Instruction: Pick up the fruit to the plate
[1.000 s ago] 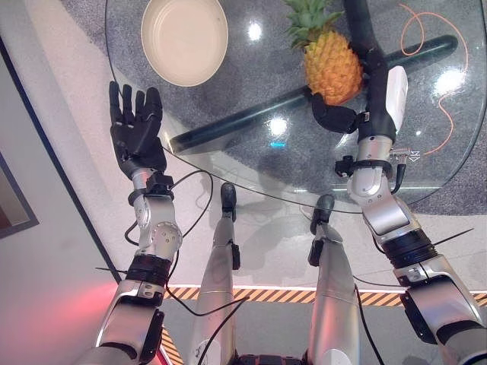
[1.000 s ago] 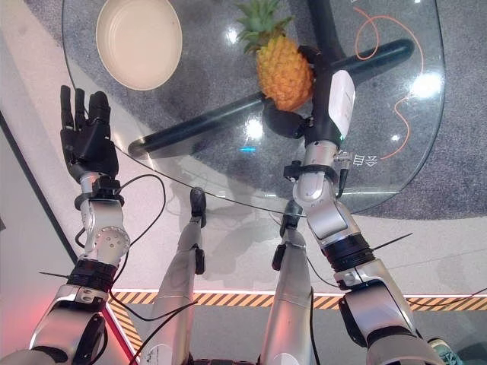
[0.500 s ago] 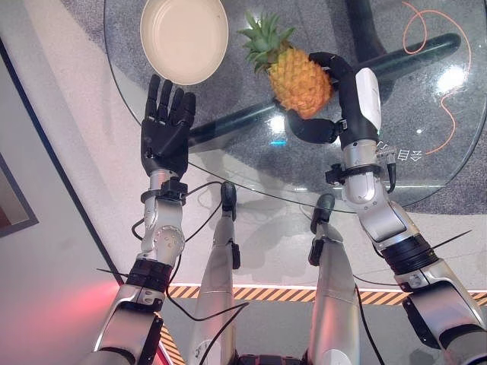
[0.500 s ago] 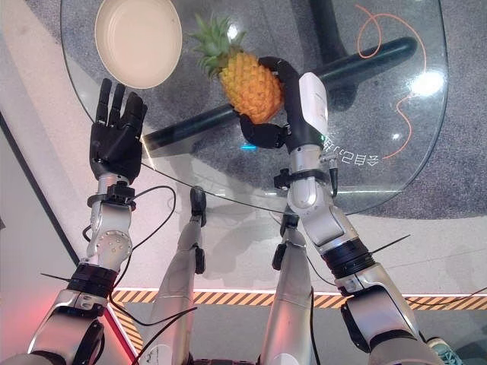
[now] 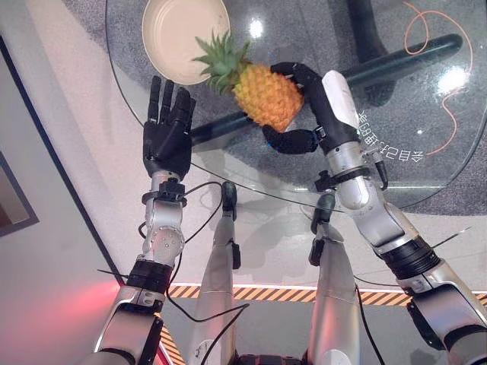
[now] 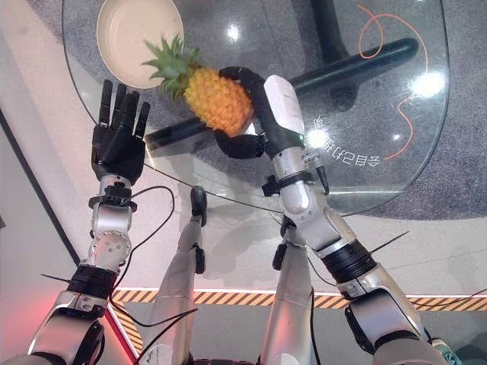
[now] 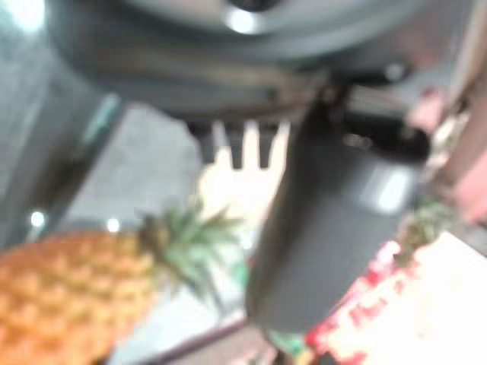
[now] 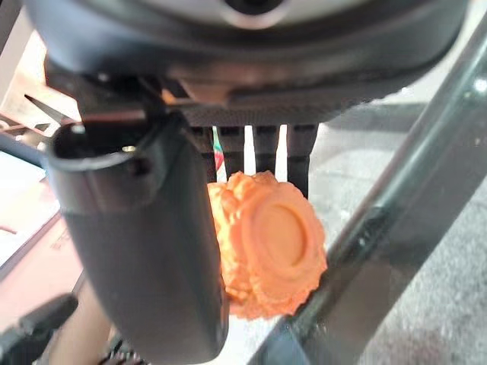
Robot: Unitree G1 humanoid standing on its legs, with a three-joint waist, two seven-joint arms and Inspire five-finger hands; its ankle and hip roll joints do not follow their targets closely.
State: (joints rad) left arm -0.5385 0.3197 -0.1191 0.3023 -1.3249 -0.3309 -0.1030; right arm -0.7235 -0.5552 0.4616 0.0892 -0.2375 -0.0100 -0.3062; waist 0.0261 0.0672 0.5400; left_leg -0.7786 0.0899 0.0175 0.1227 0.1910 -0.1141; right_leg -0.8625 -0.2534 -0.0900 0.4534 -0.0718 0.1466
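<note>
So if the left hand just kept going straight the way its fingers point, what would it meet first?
Probably the plate: the open left hand points its straight fingers up the view toward the plate's near rim. The pineapple, held in the right hand, lies off to the side. Heights are hard to judge, so it might pass beneath.

Pineapple (image 5: 266, 95): orange-yellow skin in a diamond pattern, green spiky crown; its base in the right wrist view is plain orange. Plate (image 5: 176, 34): cream, unpatterned. Tabletop (image 5: 426, 163): clear glass, with speckled grey floor and a dark crossed base seen through it. Cord (image 5: 440, 68) on the glass: thin, orange. Right hand (image 5: 304, 106): black with a white cover. Left hand (image 5: 167, 137): black.
</note>
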